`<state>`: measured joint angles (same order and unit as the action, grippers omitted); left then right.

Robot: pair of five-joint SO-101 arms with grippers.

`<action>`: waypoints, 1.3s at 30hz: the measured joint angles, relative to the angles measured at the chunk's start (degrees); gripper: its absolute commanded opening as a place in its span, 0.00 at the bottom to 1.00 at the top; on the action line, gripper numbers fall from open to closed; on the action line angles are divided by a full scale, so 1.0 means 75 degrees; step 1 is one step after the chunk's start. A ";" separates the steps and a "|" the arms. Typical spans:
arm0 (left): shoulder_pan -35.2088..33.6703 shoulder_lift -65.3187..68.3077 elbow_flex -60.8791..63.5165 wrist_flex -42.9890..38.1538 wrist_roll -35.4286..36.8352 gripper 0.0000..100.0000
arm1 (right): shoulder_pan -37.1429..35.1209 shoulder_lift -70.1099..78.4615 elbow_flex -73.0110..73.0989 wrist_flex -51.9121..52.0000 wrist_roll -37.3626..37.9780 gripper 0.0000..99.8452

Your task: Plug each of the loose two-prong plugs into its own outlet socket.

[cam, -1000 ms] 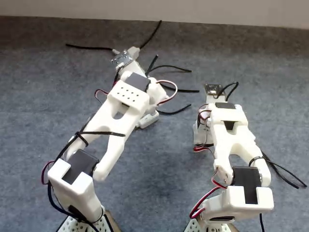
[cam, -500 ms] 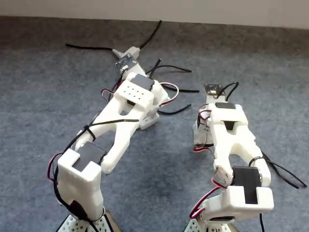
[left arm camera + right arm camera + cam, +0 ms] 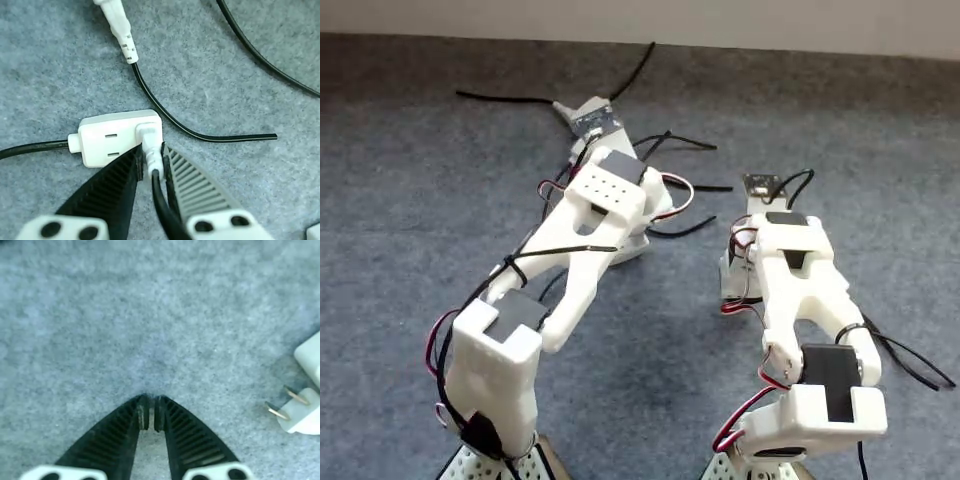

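Grey carpet surface (image 3: 410, 230): left arm (image 3: 585, 235) extended, right arm (image 3: 800, 290) folded. Left jaws clench a white plug (image 3: 148, 136) apparently seated in the outlet block (image 3: 107, 137), so one insertion looks done. Right jaws are clenched empty; a loose two-prong plug (image 3: 300, 415) nearby awaits insertion.

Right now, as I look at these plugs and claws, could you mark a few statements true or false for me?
1. The left gripper grips a white plug against the outlet block. True.
2. The right gripper holds a plug. False: it is shut on nothing, over bare carpet.
3. A loose plug lies nearby with both prongs bare. True.
4. The outlet block is black. False: it is white.
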<state>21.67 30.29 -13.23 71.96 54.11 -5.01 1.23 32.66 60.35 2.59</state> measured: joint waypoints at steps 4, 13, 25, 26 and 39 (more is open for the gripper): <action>0.0012 0.0199 -0.0645 0.1301 -0.0105 0.45 | 0.0000 0.0000 0.0000 0.0000 0.0000 0.03; -0.0012 0.0246 -0.1090 0.2391 -0.0176 0.52 | 0.0000 0.0000 0.0000 0.0000 0.0000 0.03; -0.1278 0.0246 -0.1407 0.3024 -0.4630 0.52 | 0.0000 0.0000 0.0000 0.0000 0.0000 0.03; -0.1348 0.0246 -0.1407 0.3024 -0.5111 0.52 | 0.0000 0.0000 0.0000 0.0000 0.0000 0.03; -0.1383 0.0797 -0.1407 0.1864 -1.0479 0.52 | 0.0000 0.0000 0.0000 0.0000 0.0000 0.03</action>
<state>11.30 36.26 -23.78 85.93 -24.48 -5.01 1.23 32.66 60.35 2.59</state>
